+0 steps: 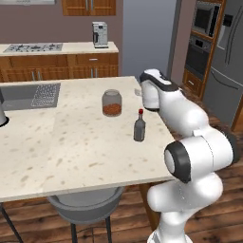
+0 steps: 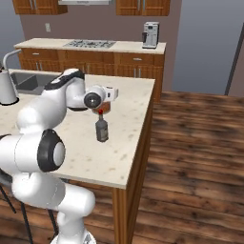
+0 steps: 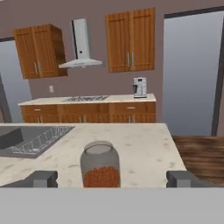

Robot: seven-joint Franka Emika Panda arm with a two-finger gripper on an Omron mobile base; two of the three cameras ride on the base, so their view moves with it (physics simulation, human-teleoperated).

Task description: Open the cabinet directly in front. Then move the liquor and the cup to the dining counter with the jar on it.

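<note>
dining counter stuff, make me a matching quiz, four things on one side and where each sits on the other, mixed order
Things
1. jar
2. liquor
3. sink
4. coffee machine

Places
A. set into the dining counter at its far left
B. on the back counter by the wall, right of the stove
C. standing on the island top, nearer the robot's side than the other glass thing
D. mid island top, straight ahead of the open gripper in the hand view

Pairs: 1-D, 2-C, 3-A, 4-B
</note>
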